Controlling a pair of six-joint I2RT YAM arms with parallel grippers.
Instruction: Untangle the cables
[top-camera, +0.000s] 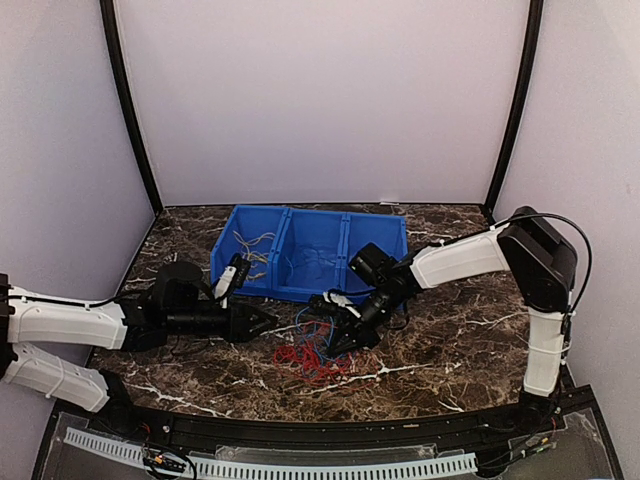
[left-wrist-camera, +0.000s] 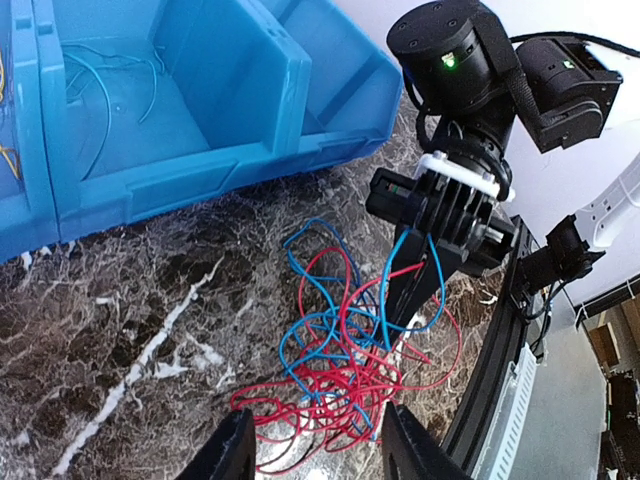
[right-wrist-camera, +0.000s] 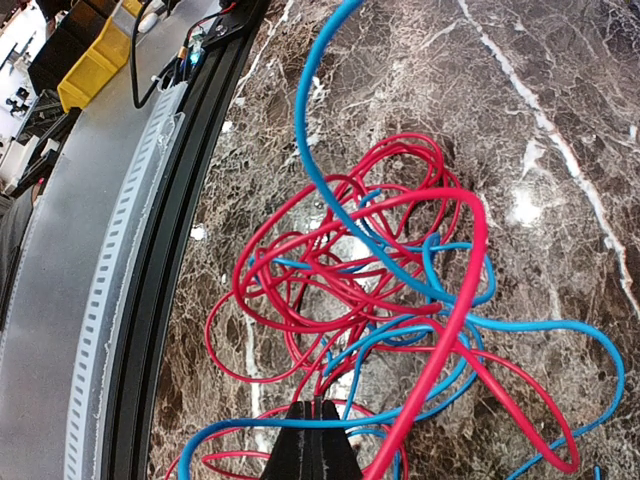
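The right gripper (right-wrist-camera: 315, 445) is clenched within the cables (right-wrist-camera: 370, 300) near the worktop (top-camera: 450, 340) front edge; the left gripper (left-wrist-camera: 320, 450) is released. Advise a slow lift, watching for snags.

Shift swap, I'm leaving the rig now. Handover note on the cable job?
The left gripper is open and empty, raised beside the tangle.
The right gripper is shut, apparently pinching strands of the cables.
The cables are a red and blue knot on the table, in front of the blue bin.
Done: yellow wires lie in the bin's left compartment and some blue wires in the middle one.
Left: separate red from blue in the knot.
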